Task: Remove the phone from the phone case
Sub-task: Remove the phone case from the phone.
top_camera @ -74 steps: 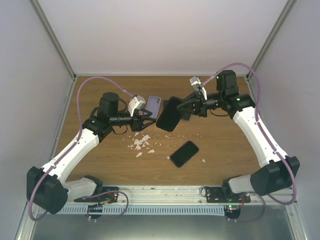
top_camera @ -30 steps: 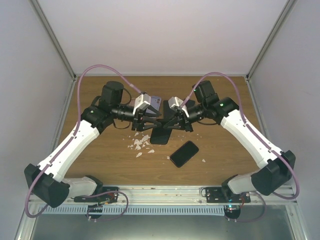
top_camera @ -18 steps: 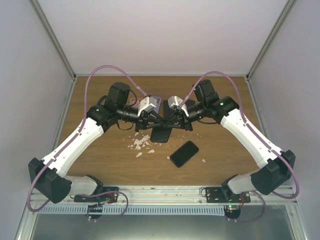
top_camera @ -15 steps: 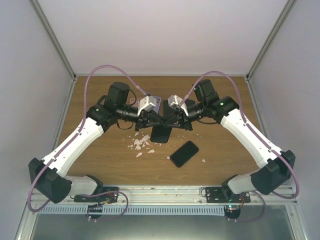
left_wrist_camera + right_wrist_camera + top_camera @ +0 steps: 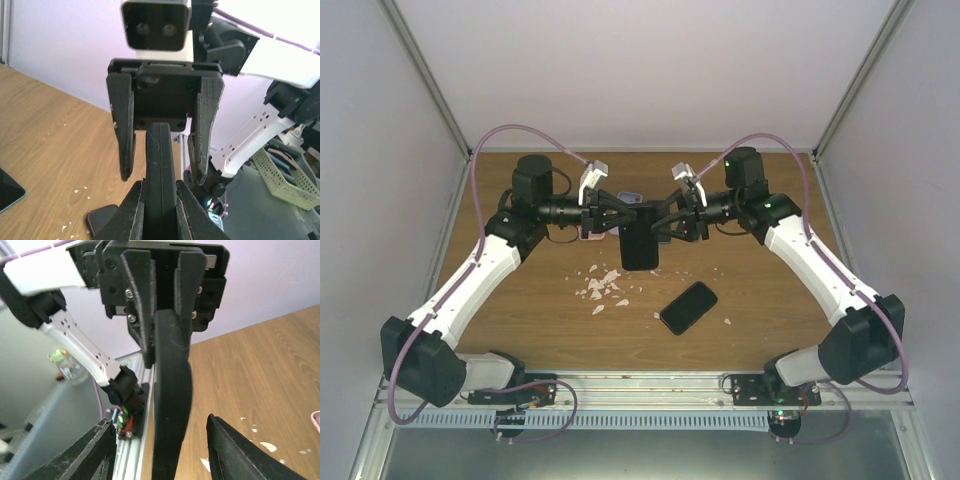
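Clamping slim black cased phone (image 5: 640, 245) in left gripper (image 5: 612, 214), short axis crosswise; holding right gripper (image 5: 670, 218) open astride opposite edge.

The wooden table (image 5: 770, 290) carries a black phone (image 5: 688, 307) and scattered white scraps (image 5: 603, 287).

Phone case (image 5: 640, 245) up over mid-table (image 5: 770, 290), betw. L gripper (image 5: 620, 222) at its 9 o'clock & R gripper (image 5: 663, 222) at 3. Phone (image 5: 688, 307) flat on table at case's 5; crumbs (image 5: 603, 288) at 7; 2nd device (image 5: 631, 196) behind at 12, mostly hidden.
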Robot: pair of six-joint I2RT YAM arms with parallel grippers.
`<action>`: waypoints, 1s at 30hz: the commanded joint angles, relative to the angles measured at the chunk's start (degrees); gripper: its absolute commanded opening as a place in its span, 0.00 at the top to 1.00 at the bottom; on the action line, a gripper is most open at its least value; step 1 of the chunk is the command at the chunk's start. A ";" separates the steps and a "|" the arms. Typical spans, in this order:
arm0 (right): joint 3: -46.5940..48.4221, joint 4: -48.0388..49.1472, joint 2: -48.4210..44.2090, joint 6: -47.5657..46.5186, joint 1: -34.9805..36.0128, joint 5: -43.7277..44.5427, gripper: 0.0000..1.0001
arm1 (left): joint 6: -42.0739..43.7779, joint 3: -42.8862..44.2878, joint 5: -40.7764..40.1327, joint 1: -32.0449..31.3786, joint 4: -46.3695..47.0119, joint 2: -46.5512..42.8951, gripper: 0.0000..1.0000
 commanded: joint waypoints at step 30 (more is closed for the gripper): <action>-5.19 41.99 0.79 47.07 -5.47 -4.03 1.00 | 2.11 0.51 -1.57 2.31 3.48 -0.35 0.32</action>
